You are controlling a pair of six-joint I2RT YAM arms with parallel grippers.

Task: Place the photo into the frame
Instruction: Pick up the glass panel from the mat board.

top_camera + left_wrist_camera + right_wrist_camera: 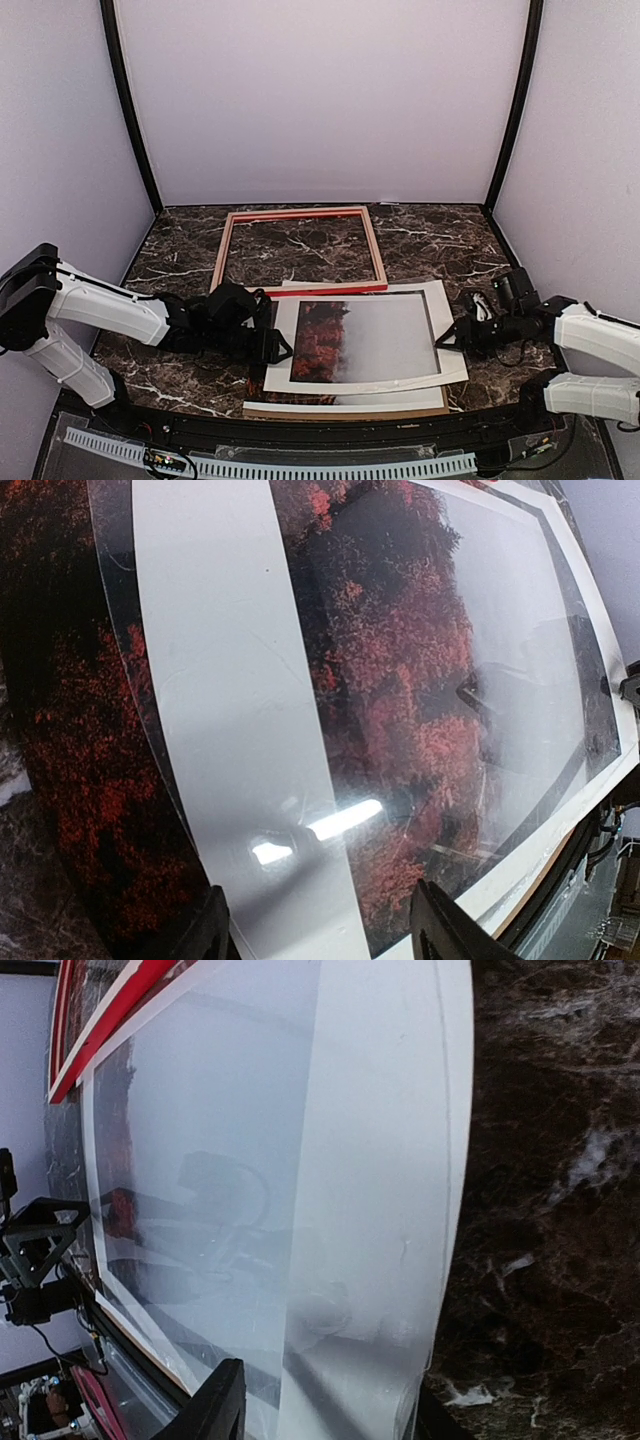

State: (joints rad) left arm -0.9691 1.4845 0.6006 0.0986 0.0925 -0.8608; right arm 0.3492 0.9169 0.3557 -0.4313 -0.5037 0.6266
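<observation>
The photo [345, 340] of red trees and grey fog lies flat at the table's front, showing through the window of a white mat [355, 384]. A glossy clear pane covers both. The frame [298, 214] lies empty behind them, its red near rail touching the mat's far edge. My left gripper [275, 345] is open at the mat's left border; in its wrist view the fingers [212, 930] straddle the border [230, 730] and the photo [400, 680]. My right gripper [450, 338] is open at the mat's right border [380, 1160], holding nothing.
A brown backing board [340, 412] and another white sheet stick out under the mat at the front edge. The dark marble table [180, 250] is walled by pale panels. The frame's red rail [110, 1020] shows in the right wrist view.
</observation>
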